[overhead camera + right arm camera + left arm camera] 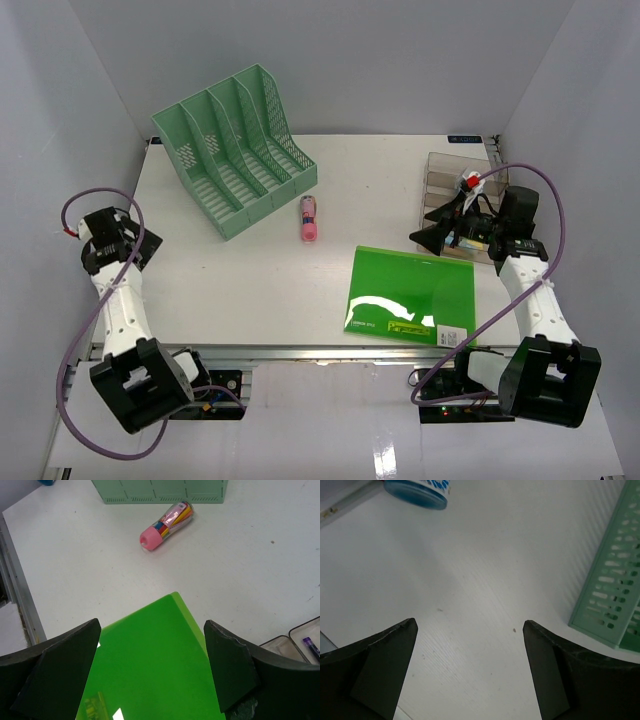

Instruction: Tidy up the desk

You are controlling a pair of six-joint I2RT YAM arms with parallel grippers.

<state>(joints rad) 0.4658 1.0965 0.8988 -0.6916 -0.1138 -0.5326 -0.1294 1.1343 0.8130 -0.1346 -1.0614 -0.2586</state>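
Note:
The white desk (240,285) holds a mint green file organizer (235,150) at the back left, a clear tube of coloured pens with a pink cap (310,219) in the middle, and a green folder (410,296) lying flat at the front right. My right gripper (432,236) is open and empty, over the folder's far right corner (150,680). The pen tube (165,525) lies beyond it. My left gripper (148,245) is open and empty over bare desk (470,570) at the left edge, with the organizer (615,580) to its right.
A clear compartment tray (455,180) stands at the back right, and its edge shows in the right wrist view (295,640). A round blue-lidded container (417,489) sits near the desk's left edge, ahead of my left gripper. Pale grey walls enclose three sides.

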